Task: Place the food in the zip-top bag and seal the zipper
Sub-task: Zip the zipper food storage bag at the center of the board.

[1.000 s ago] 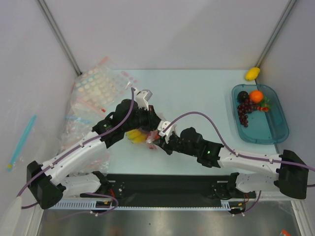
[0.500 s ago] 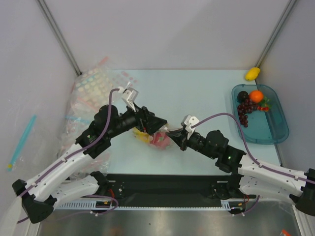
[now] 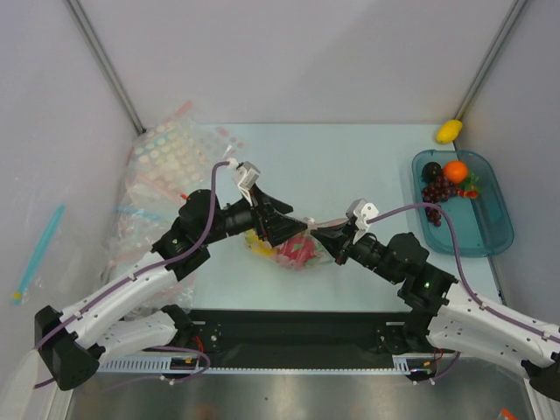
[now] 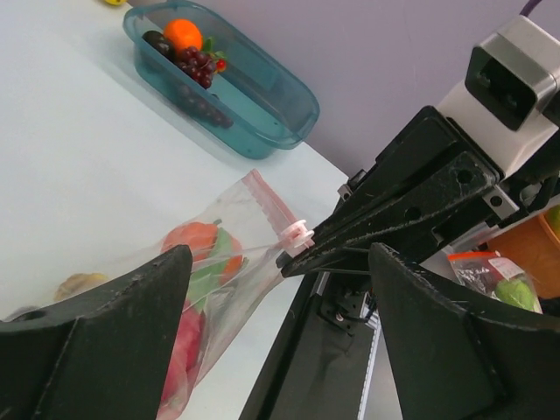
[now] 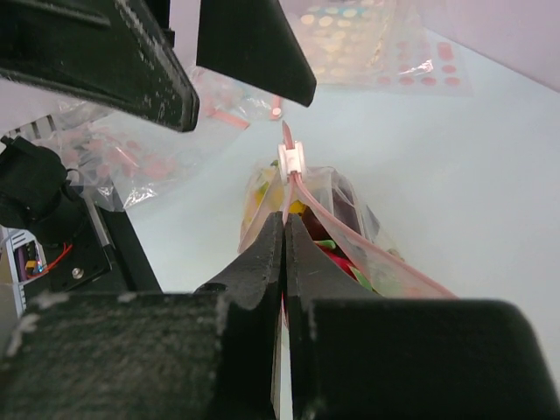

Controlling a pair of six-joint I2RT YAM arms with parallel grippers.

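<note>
The pale desk (image 3: 350, 166) carries a heap of spare clear bags (image 3: 166, 162) at its far left corner and a teal tray (image 3: 490, 234) along its right edge. The zip-top bag (image 3: 297, 252) lies toward the near edge of the desk, about midway along it, between my two arms. Its body rests on the desk and the end with the mouth lifts toward my right arm. My left fingers (image 4: 105, 324) stand wide apart with nothing between them, poised on either side of the bag's raised end without touching it. My right fingers (image 5: 254, 262) are pressed shut on the zipper (image 5: 308, 199), pinching the pink-red strip just below its small white slider (image 5: 290, 157). Inside the bag I make out food: a pink dragon fruit (image 3: 293, 254) with green scales and something yellow (image 3: 260, 245) beside it, toward my left arm. In the tray sit an orange fruit (image 3: 455, 171), a dark round fruit (image 3: 431, 171) and a bunch of dark grapes (image 3: 435, 201). A yellow fruit (image 3: 449, 131) lies at the far right corner of the desk.
</note>
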